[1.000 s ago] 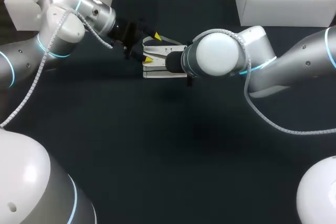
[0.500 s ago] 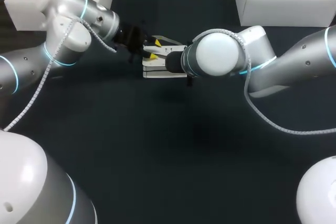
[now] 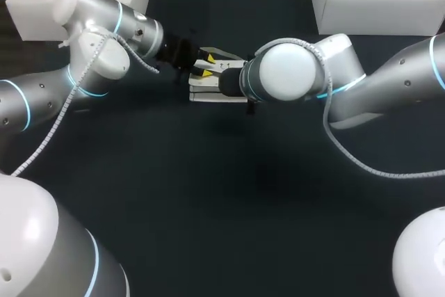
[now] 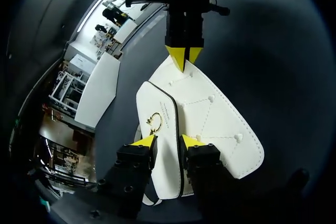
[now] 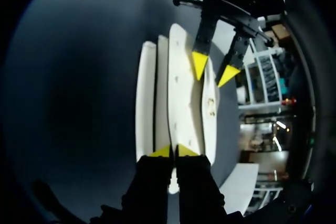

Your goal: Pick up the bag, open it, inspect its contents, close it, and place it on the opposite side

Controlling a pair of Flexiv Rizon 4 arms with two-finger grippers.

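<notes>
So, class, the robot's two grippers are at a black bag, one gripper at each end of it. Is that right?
Not quite. The bag is white, not black, as the left wrist view shows. The rest stands: the left gripper is at one end of it and the right gripper at the other.

The bag (image 3: 208, 95) is hemmed by the left arm (image 3: 104, 39) and right arm (image 3: 348, 81); bare table (image 3: 222, 206) lies nearer.
</notes>
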